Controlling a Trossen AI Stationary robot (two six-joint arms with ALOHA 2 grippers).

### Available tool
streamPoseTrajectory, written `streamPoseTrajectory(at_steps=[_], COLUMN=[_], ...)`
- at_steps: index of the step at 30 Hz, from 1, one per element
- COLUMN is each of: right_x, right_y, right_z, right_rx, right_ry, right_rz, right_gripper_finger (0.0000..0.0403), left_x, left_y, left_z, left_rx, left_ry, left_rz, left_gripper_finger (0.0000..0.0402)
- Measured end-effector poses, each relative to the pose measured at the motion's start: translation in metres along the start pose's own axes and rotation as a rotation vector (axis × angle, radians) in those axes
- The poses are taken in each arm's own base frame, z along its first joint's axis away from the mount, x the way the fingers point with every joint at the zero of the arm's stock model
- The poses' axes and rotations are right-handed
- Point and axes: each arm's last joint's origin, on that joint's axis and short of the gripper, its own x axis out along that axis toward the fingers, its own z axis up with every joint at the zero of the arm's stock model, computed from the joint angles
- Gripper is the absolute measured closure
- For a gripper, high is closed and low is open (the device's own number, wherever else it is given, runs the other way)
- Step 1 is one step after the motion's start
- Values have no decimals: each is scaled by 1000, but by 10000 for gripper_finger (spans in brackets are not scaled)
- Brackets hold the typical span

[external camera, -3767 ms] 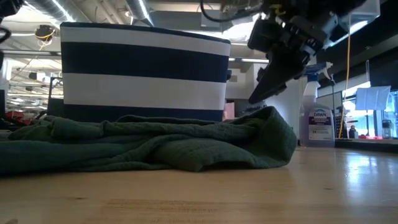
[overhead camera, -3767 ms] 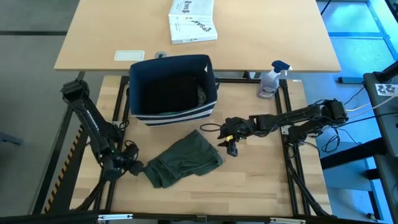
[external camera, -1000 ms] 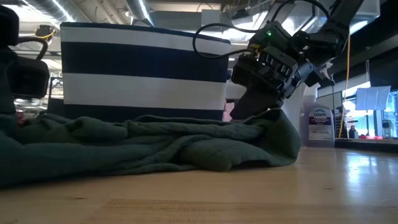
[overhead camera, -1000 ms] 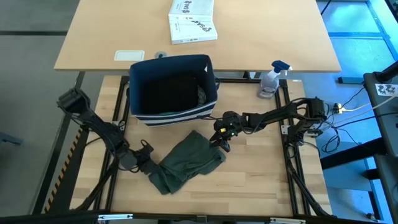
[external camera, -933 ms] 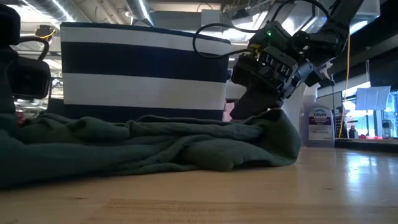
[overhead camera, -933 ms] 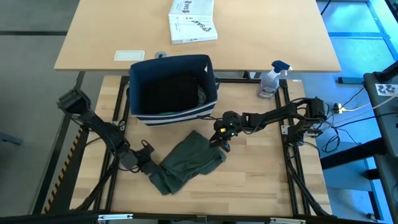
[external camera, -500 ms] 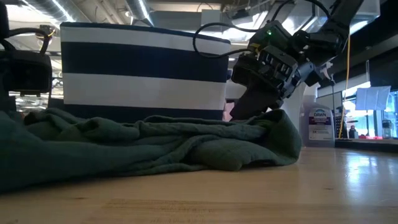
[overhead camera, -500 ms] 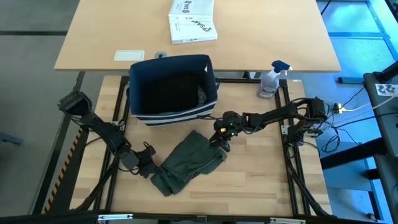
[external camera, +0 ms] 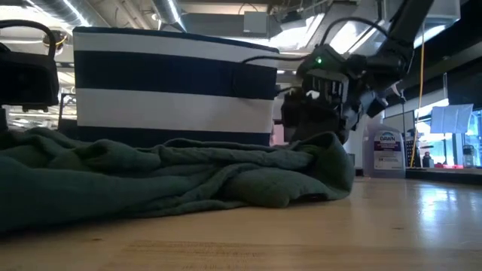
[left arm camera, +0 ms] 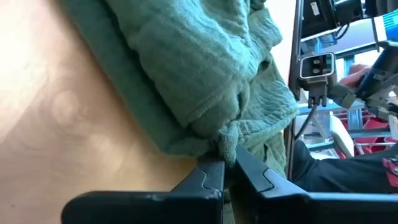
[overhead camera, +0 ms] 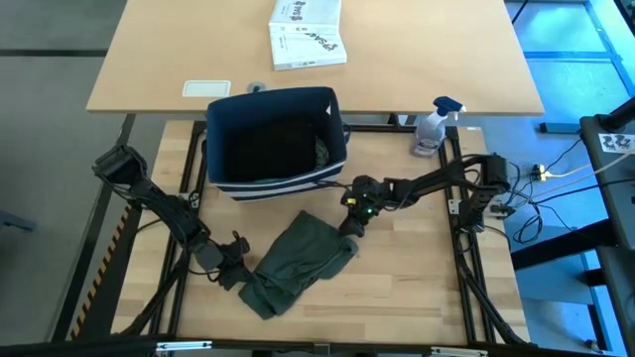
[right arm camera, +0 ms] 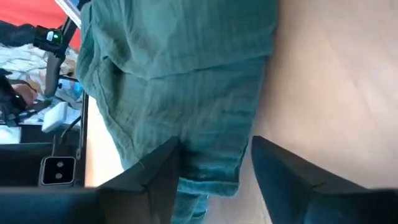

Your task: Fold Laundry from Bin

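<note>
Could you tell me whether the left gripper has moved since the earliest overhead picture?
Yes. The left gripper, shut on the olive-green garment, now sits farther right and farther from the bin.

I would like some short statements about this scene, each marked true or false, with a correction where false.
1. The left tool is shut on the green cloth. True.
2. The right tool is shut. False: it is open, one finger on each side of the cloth's edge.
3. The cloth lies inside the bin. False: it lies on the table, in front of the bin.
4. A spray bottle stands to the right of the bin. True.
</note>
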Motion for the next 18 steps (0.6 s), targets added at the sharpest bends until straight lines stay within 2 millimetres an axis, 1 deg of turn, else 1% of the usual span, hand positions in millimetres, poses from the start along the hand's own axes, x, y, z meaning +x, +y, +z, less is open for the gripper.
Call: streamPoseTrajectory(at_steps=[2,5,10,12,14,18], right_x=[5,11,22,26,31,46], right_y=[-4,-4,8,15,21,29], right_z=[-2,0,0,1,-1,-6], right_rx=[30,64,88,87,89,72], right_ry=[15,11,-10,-18,-3,46], right_rz=[16,91,211,222,198,111], right_gripper_finger=[196,164,122,115,115,134], left_x=[0,1,1,1,1,1], left_y=[1,1,1,1,1,1], left_z=[1,3,3,2,3,3], left_rx=[10,20,36,37,38,43], left_ry=[1,5,20,22,21,17], left_rz=[3,2,-1,2,2,3], left_gripper_finger=[400,400,401,401,401,401])
